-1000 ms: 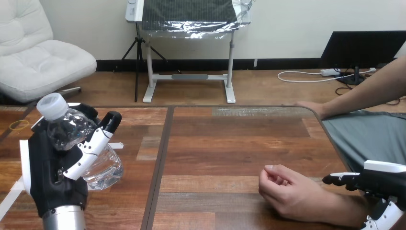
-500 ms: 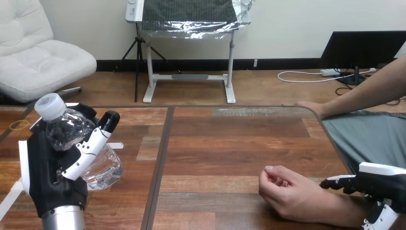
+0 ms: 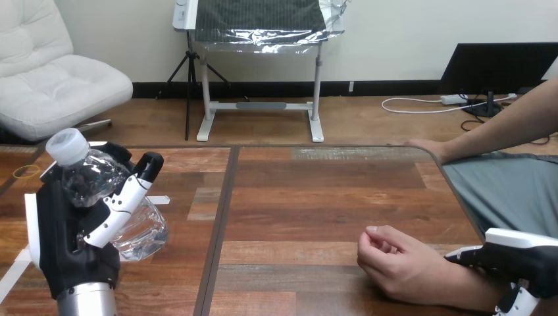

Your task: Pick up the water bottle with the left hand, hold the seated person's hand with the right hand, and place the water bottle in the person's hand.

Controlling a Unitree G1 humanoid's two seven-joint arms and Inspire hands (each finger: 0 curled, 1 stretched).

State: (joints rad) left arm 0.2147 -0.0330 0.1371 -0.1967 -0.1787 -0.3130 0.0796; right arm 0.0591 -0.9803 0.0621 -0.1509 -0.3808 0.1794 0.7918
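- Over the left side of the wooden worktop (image 3: 316,197), my left hand (image 3: 72,247) is clenched round the clear plastic water bottle with a white cap (image 3: 99,178). The thumb lies across the bottle's front and the fingers wrap behind it.
- That bottle is tilted, with the cap up toward the view's upper left and the rounded base down to the right, over the boards. I cannot tell whether the base touches the wood.
- Any lettering on the bottle is too small for me to read.
- Toward the lower right, the person's hand at the view's lower right (image 3: 395,263) rests on the worktop, loosely curled, well apart from the bottle.
- My right hand (image 3: 520,260) sits at the bottom right corner, just beside that person's wrist. I cannot tell whether it grasps the wrist or only lies against it.
- At the worktop's far right edge, the person's other hand (image 3: 424,146) lies flat on the wood.
- A small scrap of white tape (image 3: 158,199) lies on the boards just beside the bottle, and a thin yellowish ring (image 3: 26,171) lies near the worktop's left edge.
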